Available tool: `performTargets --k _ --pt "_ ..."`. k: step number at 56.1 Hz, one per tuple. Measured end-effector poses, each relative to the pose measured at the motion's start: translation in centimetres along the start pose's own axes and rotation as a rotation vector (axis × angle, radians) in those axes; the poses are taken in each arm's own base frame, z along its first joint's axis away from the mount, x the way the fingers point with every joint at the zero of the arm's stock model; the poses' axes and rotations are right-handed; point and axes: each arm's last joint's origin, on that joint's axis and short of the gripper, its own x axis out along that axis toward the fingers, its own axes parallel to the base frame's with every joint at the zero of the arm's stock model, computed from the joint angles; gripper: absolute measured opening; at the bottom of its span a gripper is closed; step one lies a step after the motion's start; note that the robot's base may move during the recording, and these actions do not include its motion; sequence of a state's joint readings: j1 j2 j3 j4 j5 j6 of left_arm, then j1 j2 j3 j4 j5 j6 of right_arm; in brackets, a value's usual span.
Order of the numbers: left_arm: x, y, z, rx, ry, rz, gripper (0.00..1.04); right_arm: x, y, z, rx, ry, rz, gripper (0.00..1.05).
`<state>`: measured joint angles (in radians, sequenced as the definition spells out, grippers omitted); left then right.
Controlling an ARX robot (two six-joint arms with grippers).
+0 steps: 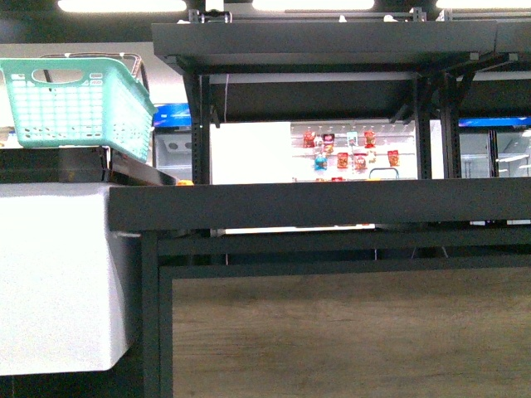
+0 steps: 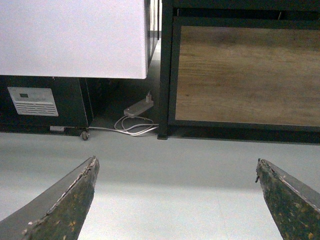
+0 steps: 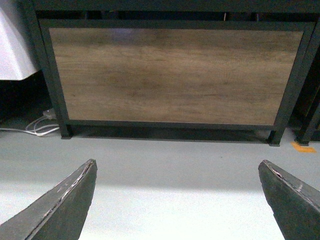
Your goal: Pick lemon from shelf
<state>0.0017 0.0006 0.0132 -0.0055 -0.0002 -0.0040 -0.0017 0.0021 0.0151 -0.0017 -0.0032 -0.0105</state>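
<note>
The black shelf (image 1: 332,204) fills the front view, with a dark deck at mid height, another deck above it and a wood panel (image 1: 348,332) below. No lemon shows in any view; only a small orange speck (image 1: 184,181) sits at the deck's left end. Neither arm shows in the front view. My left gripper (image 2: 176,167) is open and empty, low over the grey floor, facing the shelf's left post (image 2: 166,75). My right gripper (image 3: 177,167) is open and empty, low over the floor, facing the shelf's wood panel (image 3: 175,75).
A teal basket (image 1: 79,104) sits high at the left above a white cabinet (image 1: 58,274). A power strip with cables (image 2: 137,109) lies on the floor beside the shelf's post. White racks of packets (image 1: 348,153) show far behind. An orange floor mark (image 3: 303,148) lies by the shelf's foot.
</note>
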Motion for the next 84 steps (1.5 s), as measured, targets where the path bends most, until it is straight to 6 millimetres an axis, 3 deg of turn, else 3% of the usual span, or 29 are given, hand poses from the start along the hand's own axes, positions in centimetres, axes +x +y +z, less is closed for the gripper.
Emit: performTargets --k 84 --pt "0.0 0.0 0.0 0.0 0.0 0.0 0.97 0.0 -0.01 0.0 0.0 0.0 -0.002 0.97"
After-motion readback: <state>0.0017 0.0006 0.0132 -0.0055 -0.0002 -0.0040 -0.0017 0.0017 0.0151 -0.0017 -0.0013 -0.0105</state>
